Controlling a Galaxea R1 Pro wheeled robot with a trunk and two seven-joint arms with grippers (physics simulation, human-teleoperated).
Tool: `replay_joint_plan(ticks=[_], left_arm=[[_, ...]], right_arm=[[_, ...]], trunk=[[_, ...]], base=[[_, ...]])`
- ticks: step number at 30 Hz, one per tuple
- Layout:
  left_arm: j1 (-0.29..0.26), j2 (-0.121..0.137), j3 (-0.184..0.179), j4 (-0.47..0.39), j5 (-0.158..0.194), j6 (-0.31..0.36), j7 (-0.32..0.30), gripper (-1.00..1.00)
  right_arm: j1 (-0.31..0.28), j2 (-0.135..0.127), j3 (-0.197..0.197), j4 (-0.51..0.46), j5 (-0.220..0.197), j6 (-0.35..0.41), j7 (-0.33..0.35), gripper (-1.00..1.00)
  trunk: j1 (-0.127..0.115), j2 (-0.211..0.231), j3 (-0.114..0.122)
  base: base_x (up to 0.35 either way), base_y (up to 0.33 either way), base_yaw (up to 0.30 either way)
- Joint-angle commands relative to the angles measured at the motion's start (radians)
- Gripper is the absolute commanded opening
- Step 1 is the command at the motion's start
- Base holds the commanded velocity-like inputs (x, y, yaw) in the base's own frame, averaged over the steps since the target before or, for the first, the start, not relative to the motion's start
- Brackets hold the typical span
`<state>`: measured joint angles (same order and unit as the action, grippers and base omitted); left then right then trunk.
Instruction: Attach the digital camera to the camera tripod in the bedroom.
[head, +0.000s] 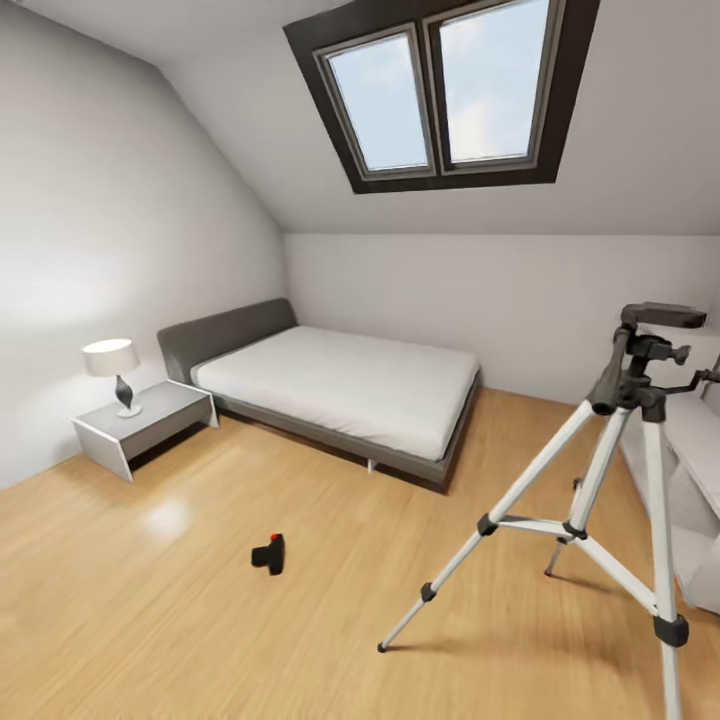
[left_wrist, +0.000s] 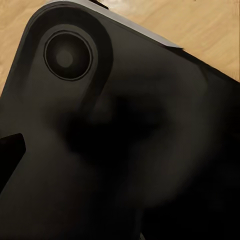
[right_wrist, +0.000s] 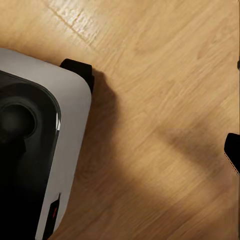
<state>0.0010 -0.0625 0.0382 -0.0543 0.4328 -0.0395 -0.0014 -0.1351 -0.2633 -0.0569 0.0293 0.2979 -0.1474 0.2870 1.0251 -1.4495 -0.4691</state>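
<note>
The digital camera (head: 269, 553) lies on the light wood floor in the middle of the bedroom, small and black with a red button on top. The camera tripod (head: 610, 480) stands at the right, legs spread, its dark grey head plate (head: 662, 316) bare. In the right wrist view my right gripper (right_wrist: 236, 107) hangs over the floor with two black fingertips (right_wrist: 233, 151) set apart and nothing between them. In the left wrist view one dark fingertip (left_wrist: 10, 150) of my left gripper shows against my own dark body (left_wrist: 125, 140).
A grey-framed white bed (head: 340, 385) stands against the far wall, under the skylight (head: 440, 90). A grey nightstand (head: 145, 425) with a lamp (head: 113, 372) is at the left. White furniture (head: 695, 470) stands behind the tripod. My grey base (right_wrist: 65, 150) sits on the floor.
</note>
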Motion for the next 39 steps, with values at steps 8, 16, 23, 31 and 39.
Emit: replay_joint_plan(ticks=[8, 16, 23, 31, 39], left_arm=[[0.0, 0.0, 0.003, 0.0, 0.001, -0.002, 0.0, 1.0], [0.001, 0.0, 0.002, 0.0, 0.002, -0.001, 0.0, 1.0], [0.0, 0.0, 0.001, 0.0, 0.001, -0.001, -0.001, 1.0], [0.001, 0.0, 0.0, 0.001, -0.002, 0.0, -0.002, 1.0], [0.0, 0.0, -0.001, 0.001, -0.004, 0.001, -0.002, 1.0]], right_arm=[[-0.001, 0.0, -0.005, 0.003, 0.007, -0.006, -0.008, 1.0], [-0.001, 0.001, -0.004, 0.003, 0.007, -0.006, -0.01, 1.0], [-0.001, 0.0, -0.004, 0.004, 0.007, -0.006, -0.012, 1.0], [-0.001, 0.0, -0.004, 0.003, 0.007, -0.006, -0.013, 1.0], [-0.001, 0.0, -0.004, 0.003, 0.007, -0.006, -0.014, 1.0]], trunk=[[0.0, -0.001, -0.001], [0.0, -0.001, -0.001], [0.0, -0.001, -0.001], [0.0, -0.001, -0.001], [0.0, -0.001, -0.001]], base=[[-0.006, 0.048, 0.273], [0.005, 0.005, 0.273], [0.188, 0.001, 0.273], [0.302, 0.0, 0.273], [0.32, 0.0, 0.161]])
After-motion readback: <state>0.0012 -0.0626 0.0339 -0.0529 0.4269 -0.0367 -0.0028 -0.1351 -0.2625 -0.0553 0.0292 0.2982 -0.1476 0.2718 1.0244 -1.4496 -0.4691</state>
